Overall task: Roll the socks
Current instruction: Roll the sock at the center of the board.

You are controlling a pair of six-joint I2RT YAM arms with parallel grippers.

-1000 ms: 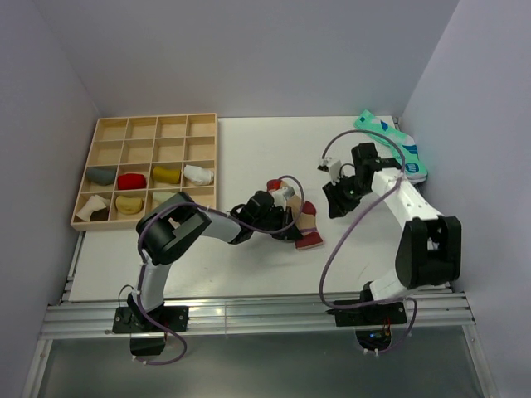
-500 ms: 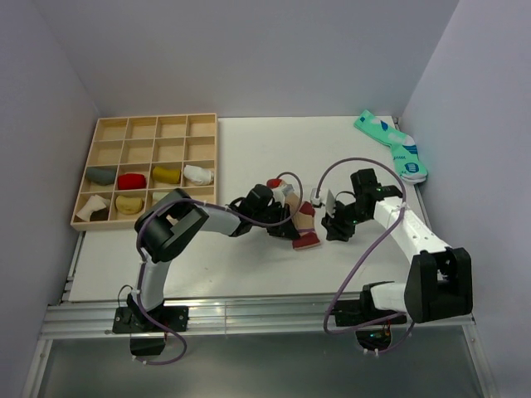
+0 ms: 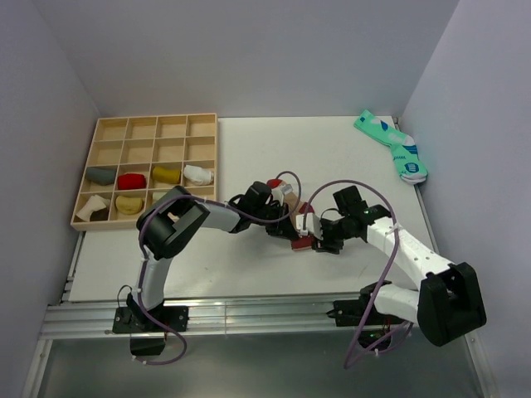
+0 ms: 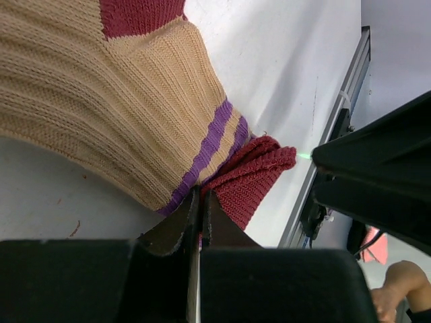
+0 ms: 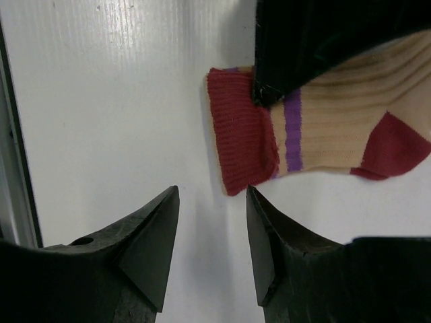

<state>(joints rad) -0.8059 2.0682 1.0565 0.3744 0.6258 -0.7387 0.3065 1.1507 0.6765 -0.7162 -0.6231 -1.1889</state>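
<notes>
The tan sock (image 5: 323,128) lies flat near the middle of the white table (image 3: 249,265). It is ribbed knit, with a maroon cuff, two purple stripes just beside the cuff, and a maroon heel patch. The cuff end is slightly bunched and points toward the near edge.

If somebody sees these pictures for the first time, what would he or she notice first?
Most striking is the tan sock with maroon cuff, in the centre of the overhead view. The left gripper is shut on its striped cuff, and the right gripper hovers open just beside that cuff. At the far left stands a wooden tray with small coloured bundles in several compartments, and a teal sock lies in the far right corner.
</notes>
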